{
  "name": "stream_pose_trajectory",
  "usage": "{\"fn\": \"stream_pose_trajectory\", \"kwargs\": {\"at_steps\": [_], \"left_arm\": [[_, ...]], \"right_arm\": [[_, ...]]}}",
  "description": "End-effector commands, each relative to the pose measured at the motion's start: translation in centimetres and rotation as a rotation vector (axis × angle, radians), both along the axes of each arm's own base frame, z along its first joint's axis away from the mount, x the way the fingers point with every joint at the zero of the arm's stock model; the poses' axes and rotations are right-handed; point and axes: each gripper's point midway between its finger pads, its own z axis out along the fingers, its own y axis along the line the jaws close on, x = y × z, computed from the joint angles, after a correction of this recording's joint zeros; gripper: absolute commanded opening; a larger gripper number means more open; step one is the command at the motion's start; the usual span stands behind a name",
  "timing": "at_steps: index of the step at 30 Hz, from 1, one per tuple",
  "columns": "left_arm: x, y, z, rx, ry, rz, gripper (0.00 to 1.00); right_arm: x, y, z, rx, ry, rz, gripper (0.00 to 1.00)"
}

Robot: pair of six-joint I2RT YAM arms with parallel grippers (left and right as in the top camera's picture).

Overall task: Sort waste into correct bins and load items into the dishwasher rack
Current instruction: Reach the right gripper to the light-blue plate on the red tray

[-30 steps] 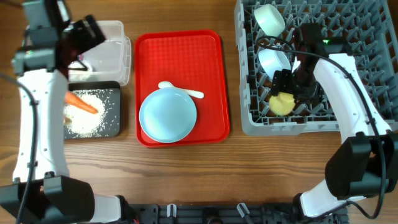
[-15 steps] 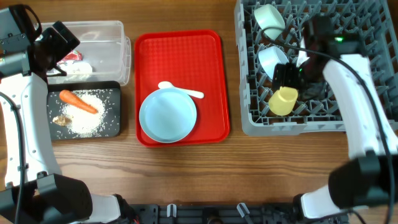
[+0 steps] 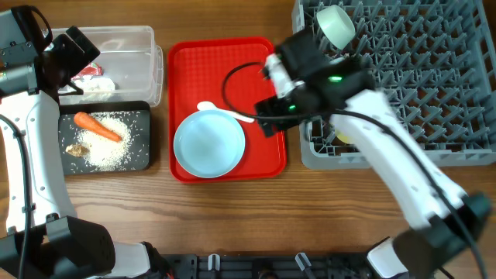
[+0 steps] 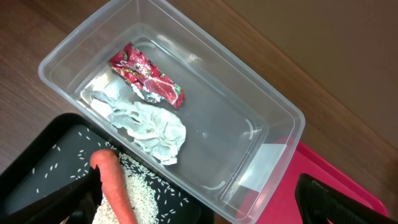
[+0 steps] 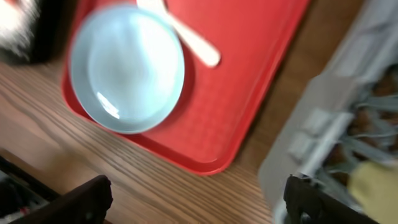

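Note:
My left gripper (image 3: pixel 74 50) (image 4: pixel 199 198) is open and empty above the clear tub (image 3: pixel 147 46) (image 4: pixel 261 106), which holds the red-and-white wrapper (image 4: pixel 146 76) and white tissue (image 4: pixel 149 127). The black tray (image 3: pixel 143 108) holds the carrot (image 3: pixel 98 127) (image 4: pixel 115 186), rice (image 3: pixel 116 143) and brown scraps (image 3: pixel 75 149). My right gripper (image 3: pixel 271 115) (image 5: pixel 199 199) is open and empty over the red tray's right side. The light-blue plate (image 3: pixel 208 144) (image 5: pixel 127 68) lies to its left. The grey rack (image 3: pixel 434 77) (image 5: pixel 323 124) holds one bowl (image 3: pixel 335 23) and the yellow cup (image 5: pixel 376 180). The other bowl is hidden by my arm.
The flat red tray (image 3: pixel 232 62) (image 5: pixel 249 81) sits between the bins and the rack. A white spoon (image 3: pixel 225 113) (image 5: pixel 186 34) lies on it just behind the plate. Bare wood runs along the table's front.
My right arm has swung left out of the rack to the red tray, leaving the yellow cup in the rack. My left arm moved toward the far left, then stayed still.

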Motion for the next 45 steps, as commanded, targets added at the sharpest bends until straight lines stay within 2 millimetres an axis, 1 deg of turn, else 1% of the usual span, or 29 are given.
{"fn": "stream_pose_trajectory", "kwargs": {"at_steps": [1,4,7,10,13,15,17,18,21,27,32,37,42,45], "left_arm": [[-0.2,0.0,0.8,-0.009,-0.022,0.008,1.00],[-0.2,0.0,0.8,-0.009,-0.022,0.008,1.00],[-0.2,0.0,0.8,-0.009,-0.021,0.009,1.00],[-0.2,0.0,0.8,-0.009,-0.022,0.008,1.00],[-0.2,0.0,0.8,-0.009,-0.022,0.008,1.00],[-0.2,0.0,0.8,-0.009,-0.022,0.008,1.00],[-0.2,0.0,0.8,-0.009,-0.022,0.008,1.00],[-0.2,0.0,0.8,-0.009,-0.021,0.009,1.00],[-0.2,0.0,0.8,-0.009,-0.022,0.008,1.00],[-0.2,0.0,0.8,-0.009,-0.022,0.008,1.00],[-0.2,0.0,0.8,-0.009,-0.021,0.009,1.00],[-0.2,0.0,0.8,-0.009,-0.022,0.008,1.00],[-0.2,0.0,0.8,-0.009,-0.022,0.009,1.00],[-0.2,0.0,0.8,-0.009,-0.022,0.008,1.00]], "right_arm": [[0.0,0.4,-4.1,-0.077,0.069,0.027,0.90],[0.0,0.7,-5.9,-0.096,0.110,0.058,0.89],[-0.2,1.5,-6.9,-0.089,0.127,0.110,0.89],[0.4,3.0,-7.9,-0.067,0.097,0.158,0.89],[0.5,4.7,-8.8,-0.030,0.098,0.203,0.89],[0.7,5.1,-9.7,-0.037,0.098,0.209,0.89],[0.9,5.0,-10.4,-0.048,0.105,0.205,0.88],[1.0,4.8,-10.5,-0.053,0.103,0.201,0.89],[1.9,3.3,-10.7,-0.097,0.095,0.168,0.89],[3.0,1.1,-10.7,-0.100,0.113,0.108,0.88],[3.9,0.3,-10.7,-0.084,0.110,0.078,0.88],[3.9,0.4,-10.6,-0.074,0.112,0.078,0.87],[4.7,1.8,-10.2,-0.003,0.081,0.089,0.84],[5.1,2.1,-10.1,0.010,0.066,0.089,0.83]]}}
